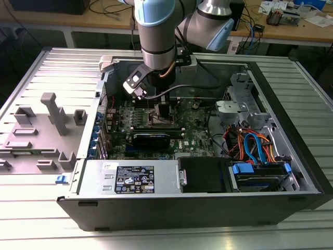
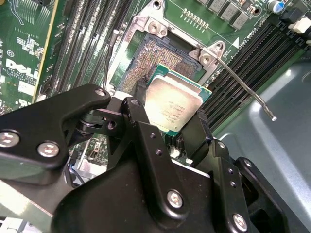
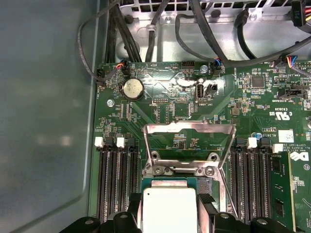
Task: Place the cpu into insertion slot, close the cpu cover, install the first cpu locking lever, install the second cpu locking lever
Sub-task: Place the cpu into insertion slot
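Indoors, ribbed metal table (image 1: 36, 221); cpu (image 2: 173, 103) in claw (image 2: 171, 111).

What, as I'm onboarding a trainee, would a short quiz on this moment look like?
1. True or false: the gripper is shut on the cpu.
2. The cpu cover is: A) raised open; B) closed over the chip; C) lying off the board.
3. Fill in: the cpu is held over the ____ of the green motherboard.
Key: 1 true; 2 A; 3 insertion slot.
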You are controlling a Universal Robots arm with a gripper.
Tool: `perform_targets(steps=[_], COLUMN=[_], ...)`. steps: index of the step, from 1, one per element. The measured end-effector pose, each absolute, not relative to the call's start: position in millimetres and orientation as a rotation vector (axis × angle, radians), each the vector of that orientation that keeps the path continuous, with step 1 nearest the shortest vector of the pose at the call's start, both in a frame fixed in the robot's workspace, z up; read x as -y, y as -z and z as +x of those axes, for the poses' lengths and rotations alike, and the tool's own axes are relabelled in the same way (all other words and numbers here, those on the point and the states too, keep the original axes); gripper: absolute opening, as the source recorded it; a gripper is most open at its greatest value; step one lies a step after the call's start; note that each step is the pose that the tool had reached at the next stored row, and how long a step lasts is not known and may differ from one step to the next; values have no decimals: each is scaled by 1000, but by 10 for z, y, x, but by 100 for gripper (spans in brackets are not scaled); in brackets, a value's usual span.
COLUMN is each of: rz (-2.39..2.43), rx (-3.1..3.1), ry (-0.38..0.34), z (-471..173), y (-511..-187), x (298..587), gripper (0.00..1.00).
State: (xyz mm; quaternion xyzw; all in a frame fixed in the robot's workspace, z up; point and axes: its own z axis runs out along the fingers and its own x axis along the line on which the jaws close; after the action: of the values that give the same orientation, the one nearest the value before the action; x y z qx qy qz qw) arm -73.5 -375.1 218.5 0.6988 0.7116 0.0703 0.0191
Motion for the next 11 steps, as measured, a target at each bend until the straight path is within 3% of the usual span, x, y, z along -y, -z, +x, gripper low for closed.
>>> perform_targets(steps=[11], rz=[2173], rx=[-2211], ry=[-226], z=[-734], y=[-2185], x=[3751], gripper=[54])
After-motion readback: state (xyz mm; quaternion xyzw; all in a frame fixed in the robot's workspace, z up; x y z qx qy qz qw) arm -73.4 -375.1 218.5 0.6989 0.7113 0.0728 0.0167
